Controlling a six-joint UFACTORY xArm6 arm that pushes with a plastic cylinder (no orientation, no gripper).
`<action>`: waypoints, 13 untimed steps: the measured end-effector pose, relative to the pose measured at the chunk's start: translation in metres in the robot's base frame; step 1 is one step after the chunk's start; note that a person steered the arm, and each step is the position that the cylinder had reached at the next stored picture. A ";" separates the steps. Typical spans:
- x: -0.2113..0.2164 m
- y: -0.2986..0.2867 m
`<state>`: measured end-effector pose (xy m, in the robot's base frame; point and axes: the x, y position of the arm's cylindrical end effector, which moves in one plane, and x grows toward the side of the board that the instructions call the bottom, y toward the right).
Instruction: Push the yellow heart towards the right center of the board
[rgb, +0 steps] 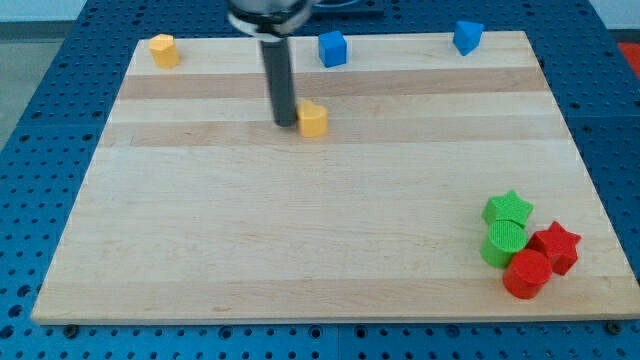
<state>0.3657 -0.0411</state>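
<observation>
Board's right center lies bare — green star (508, 208) cluster probably sits below it.

We read no text, label, brand, number or sign anywhere in this view. The wooden bench (330, 250) shows only plain grain, and the coloured blocks and the dark rod carry no lettering we can make out.
</observation>
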 end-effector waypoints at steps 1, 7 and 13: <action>0.000 0.052; 0.044 0.111; 0.005 0.171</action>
<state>0.3705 0.1295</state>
